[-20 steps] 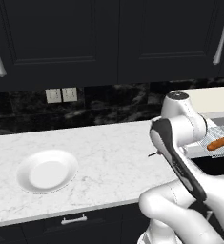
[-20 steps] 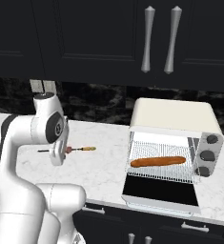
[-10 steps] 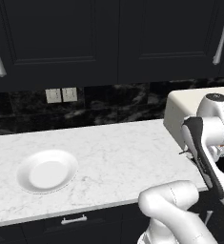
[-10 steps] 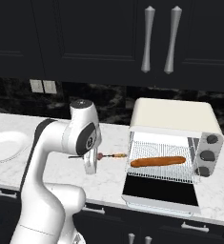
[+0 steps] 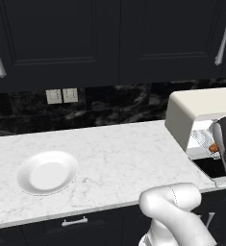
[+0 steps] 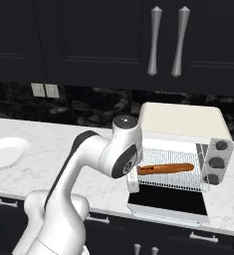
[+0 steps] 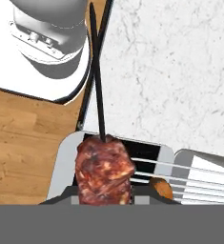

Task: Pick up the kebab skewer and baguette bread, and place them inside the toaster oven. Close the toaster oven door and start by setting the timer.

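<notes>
While its dark glass door (image 6: 168,201) hangs open and flat in front, the cream-white toaster oven (image 6: 180,119) on the marble counter (image 5: 109,153) holds the baguette bread (image 6: 166,168), lying lengthwise on the wire rack (image 6: 171,175). At the oven's left front corner the gripper (image 6: 132,180) is clamped on the kebab skewer (image 7: 104,169), whose reddish-brown meat fills the lower hand view with its thin dark stick pointing upward, above the open door. An empty white plate (image 5: 47,172) sits far left on the counter, well apart. From the right base view the robot's wrist mostly hides the skewer but not the fingers.
</notes>
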